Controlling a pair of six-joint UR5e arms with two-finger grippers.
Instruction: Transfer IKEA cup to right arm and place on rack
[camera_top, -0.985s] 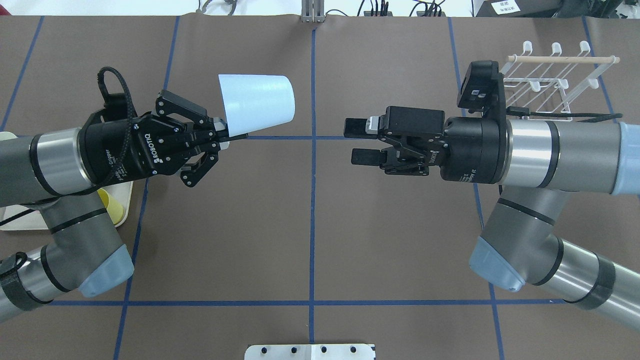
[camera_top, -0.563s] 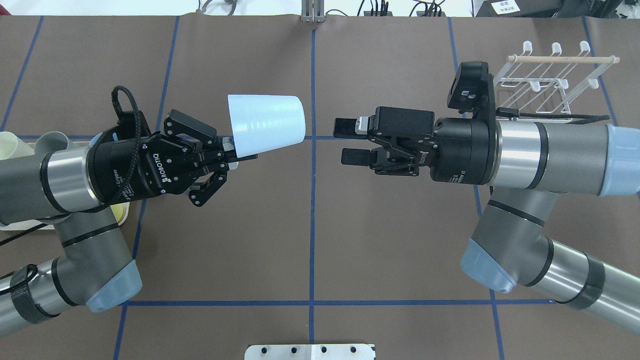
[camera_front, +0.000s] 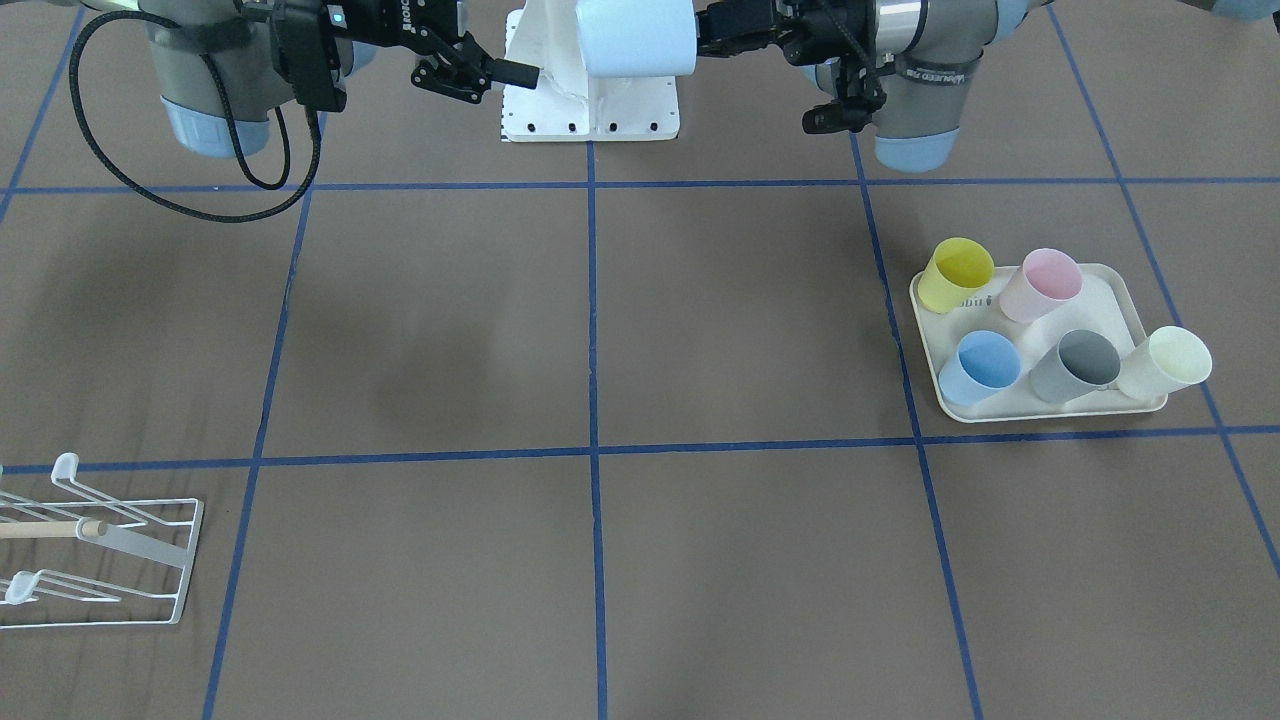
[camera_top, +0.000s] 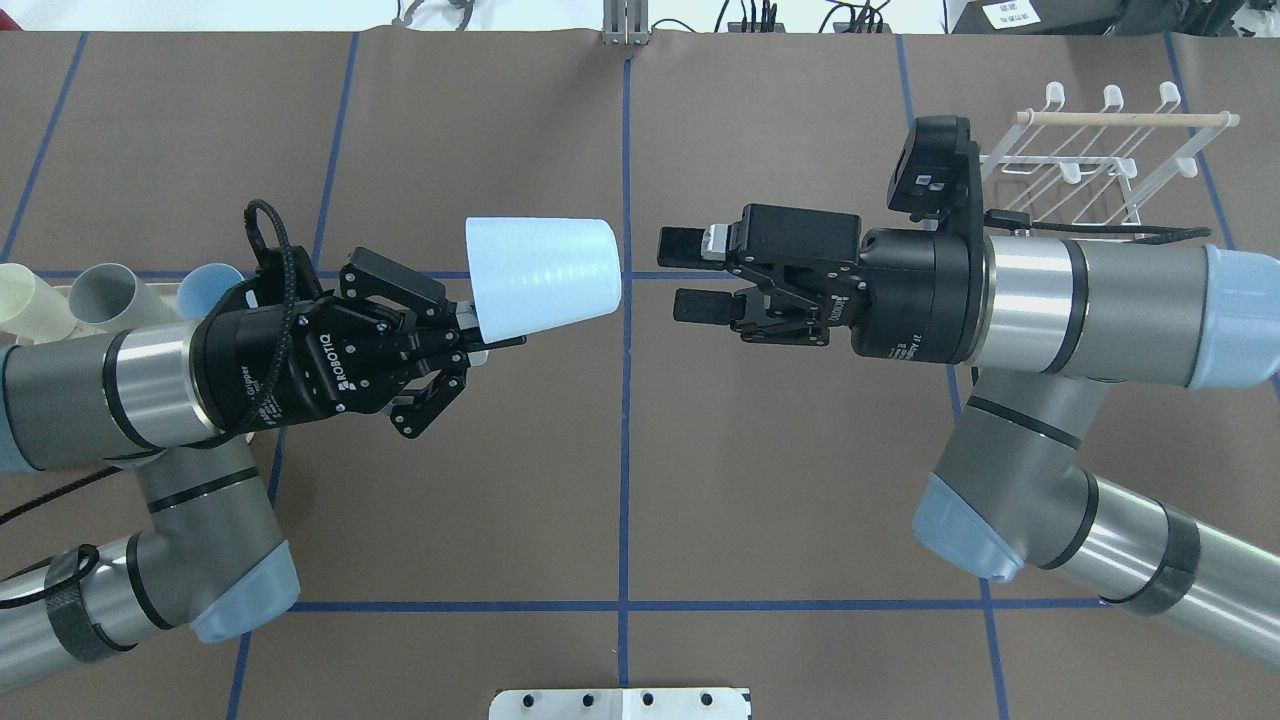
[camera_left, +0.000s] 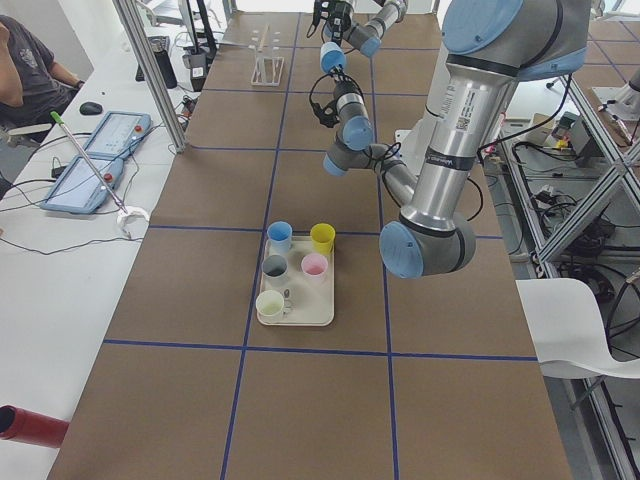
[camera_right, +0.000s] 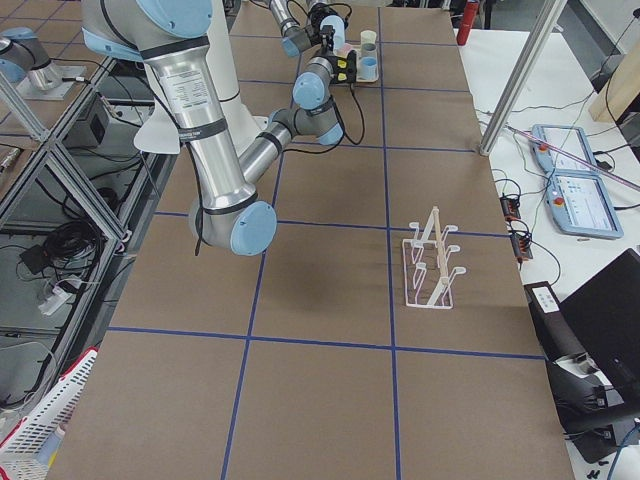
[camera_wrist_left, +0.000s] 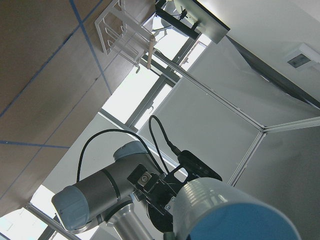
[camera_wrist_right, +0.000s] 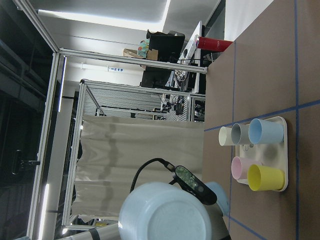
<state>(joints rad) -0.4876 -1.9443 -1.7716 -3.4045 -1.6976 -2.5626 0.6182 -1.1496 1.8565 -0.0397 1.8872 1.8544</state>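
Observation:
The IKEA cup (camera_top: 545, 275) is pale blue and lies on its side in the air above the table's centre line, base toward the right arm. My left gripper (camera_top: 474, 335) is shut on its rim. My right gripper (camera_top: 686, 273) is open and faces the cup's base across a short gap, not touching it. The right wrist view shows that round base of the cup (camera_wrist_right: 165, 212) close ahead. The white wire rack (camera_top: 1100, 160) with its wooden dowel stands on the table at the far right, behind the right wrist, with no cup on it.
A cream tray (camera_front: 1040, 410) on the left arm's side holds several upright cups in yellow, pink, blue, grey and cream. The robot's white base plate (camera_top: 620, 703) sits at the near table edge. A person sits past the table's far side (camera_left: 30, 60).
The left arm has carried the cup rightward toward the centre line. The right gripper has moved left toward it, still open, so the gap has narrowed.

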